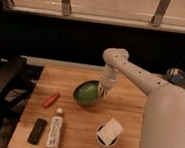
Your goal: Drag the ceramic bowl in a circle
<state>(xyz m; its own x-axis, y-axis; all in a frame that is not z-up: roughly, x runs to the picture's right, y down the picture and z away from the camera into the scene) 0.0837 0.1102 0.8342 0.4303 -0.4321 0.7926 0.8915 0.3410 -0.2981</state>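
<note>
The ceramic bowl was tilted near the middle of the frame, over the upper half of the wooden table, its green inside facing up. The gripper hung at a slight slant from the white arm and met the bowl at its right rim, so the bowl lay just to the left of it. Whether the gripper had hold of the rim or only touched it could not be told.

Left of the bowl lay a small orange-red object. In the lower left lay a white tube beside a dark flat object. Below and right of the bowl stood a small dark dish holding a white box.
</note>
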